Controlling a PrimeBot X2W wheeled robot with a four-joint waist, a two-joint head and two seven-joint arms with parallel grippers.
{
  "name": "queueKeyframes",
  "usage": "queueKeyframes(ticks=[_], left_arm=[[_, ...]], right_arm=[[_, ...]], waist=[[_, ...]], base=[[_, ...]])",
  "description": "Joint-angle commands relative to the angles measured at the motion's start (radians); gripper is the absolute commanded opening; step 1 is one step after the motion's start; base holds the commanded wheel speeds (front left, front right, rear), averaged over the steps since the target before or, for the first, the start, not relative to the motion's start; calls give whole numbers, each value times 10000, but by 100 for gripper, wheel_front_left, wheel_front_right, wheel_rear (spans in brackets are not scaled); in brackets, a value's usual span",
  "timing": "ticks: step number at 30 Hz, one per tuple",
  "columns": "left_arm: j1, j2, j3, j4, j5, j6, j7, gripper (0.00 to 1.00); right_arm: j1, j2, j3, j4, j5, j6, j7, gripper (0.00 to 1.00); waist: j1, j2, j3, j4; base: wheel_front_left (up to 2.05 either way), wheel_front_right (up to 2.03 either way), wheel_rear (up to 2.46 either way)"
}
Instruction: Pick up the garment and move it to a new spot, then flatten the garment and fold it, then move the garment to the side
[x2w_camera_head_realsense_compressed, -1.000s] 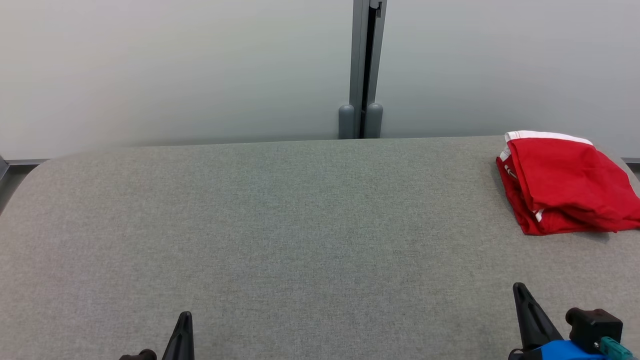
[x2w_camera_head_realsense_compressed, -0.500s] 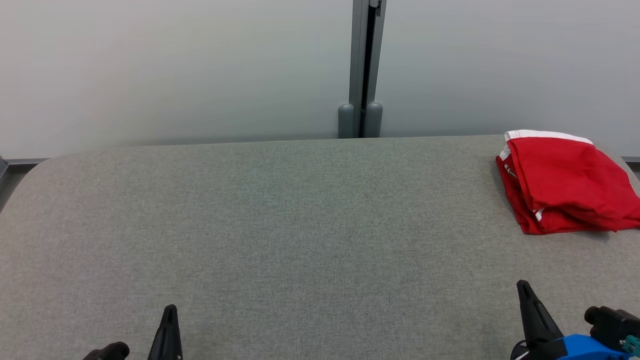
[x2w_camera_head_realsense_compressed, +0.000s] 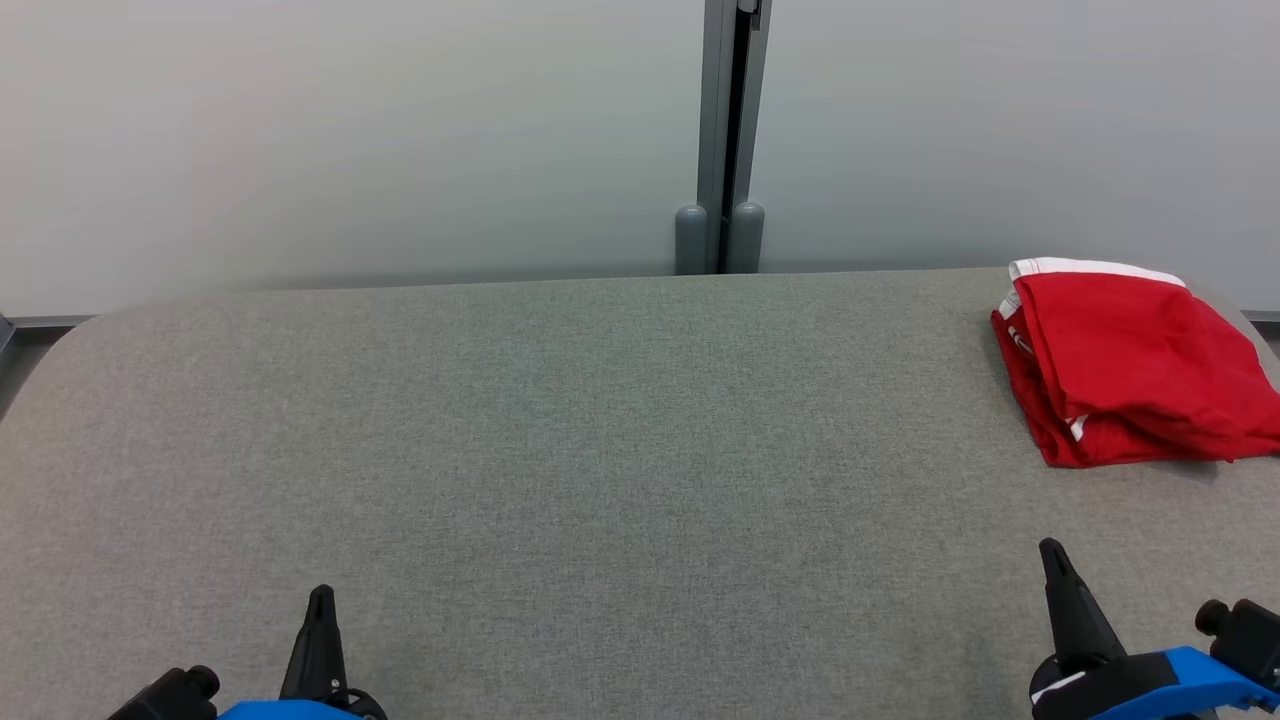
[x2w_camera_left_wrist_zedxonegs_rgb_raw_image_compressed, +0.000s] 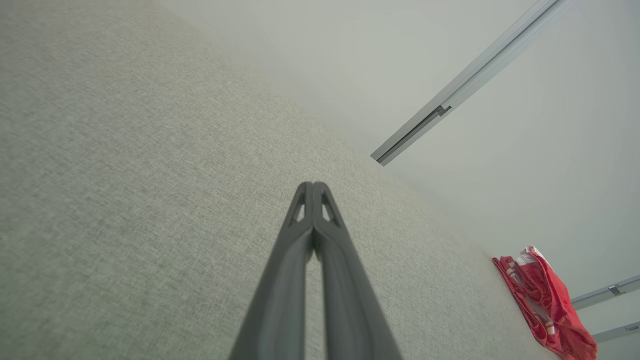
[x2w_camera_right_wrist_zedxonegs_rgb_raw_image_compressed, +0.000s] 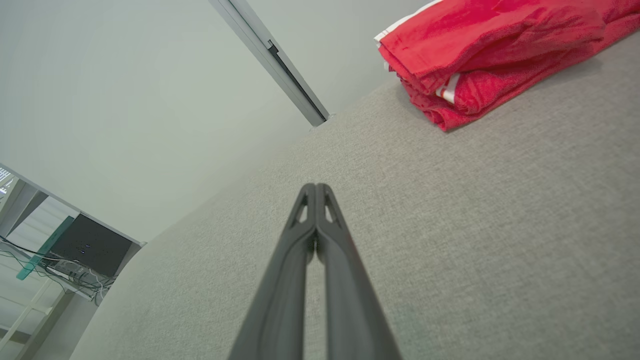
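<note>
A red garment (x2w_camera_head_realsense_compressed: 1130, 365) with a white band lies folded at the far right of the grey table (x2w_camera_head_realsense_compressed: 600, 450); it also shows as the red garment (x2w_camera_right_wrist_zedxonegs_rgb_raw_image_compressed: 495, 55) in the right wrist view and the red garment (x2w_camera_left_wrist_zedxonegs_rgb_raw_image_compressed: 545, 300) in the left wrist view. My left gripper (x2w_camera_head_realsense_compressed: 320, 600) sits at the lower left, shut with nothing in it; its tips (x2w_camera_left_wrist_zedxonegs_rgb_raw_image_compressed: 312, 187) meet above bare cloth. My right gripper (x2w_camera_head_realsense_compressed: 1050, 555) sits at the lower right, shut and holding nothing, well short of the garment; its tips (x2w_camera_right_wrist_zedxonegs_rgb_raw_image_compressed: 316, 189) are pressed together.
A pale wall with a grey vertical post (x2w_camera_head_realsense_compressed: 722, 140) runs along the table's far edge. The table's rounded left corner (x2w_camera_head_realsense_compressed: 70, 335) drops to the floor. A dark box and cables (x2w_camera_right_wrist_zedxonegs_rgb_raw_image_compressed: 85, 247) stand beyond the table's left end.
Both grippers have risen slightly in the head view and drifted outward, the left one to the left. The garment has not moved.
</note>
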Motion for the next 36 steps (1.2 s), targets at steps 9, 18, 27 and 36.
queueKeyframes(ticks=[9, 18, 27, 36], left_arm=[[-493, 4, 234, -238, -1345, -91, 355, 0], [-699, -11, 403, -309, -2551, -135, 687, 0], [-859, -25, 547, -370, -3548, -169, 953, 0], [-1003, -39, 666, -421, -4454, -192, 1205, 0]], right_arm=[[-418, -66, -48, -46, 1453, 1, 207, 0], [-582, -79, -72, 4, 2747, 1, 388, 0], [-730, -89, -92, 46, 3815, 1, 531, 0], [-841, -98, -110, 83, 4794, 1, 676, 0]], waist=[[-1, 0, 16, -7], [-1, 0, 34, -15], [-1, 0, 51, -22], [-1, 0, 67, -29]], base=[[0, 0, 0], [0, 0, 0], [0, 0, 0], [0, 0, 0]])
